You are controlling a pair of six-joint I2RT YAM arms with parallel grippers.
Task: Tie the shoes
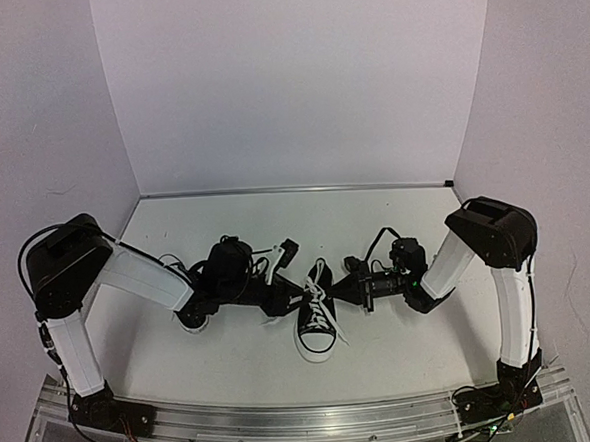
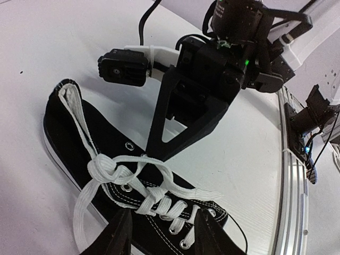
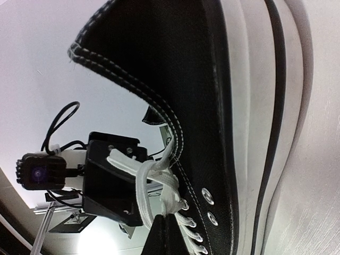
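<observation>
One black shoe (image 1: 316, 320) with white laces lies mid-table, its toe toward the arms. The laces cross in a loose knot (image 2: 103, 164) over the upper eyelets. My left gripper (image 2: 162, 212) is open and holds nothing; its fingers (image 2: 119, 236) straddle the laced part of the shoe (image 2: 69, 133) from the left (image 1: 285, 300). My right gripper (image 3: 166, 217) comes in from the right (image 1: 339, 290), shut on a white lace (image 3: 175, 191) right by the knot. A white rubber edge of the other shoe (image 1: 191, 324) peeks out under the left arm.
White walls enclose the table on three sides. An aluminium rail (image 1: 307, 421) runs along the near edge by both arm bases. The right arm's wrist camera (image 2: 123, 68) and its cable hang to the right of the shoe.
</observation>
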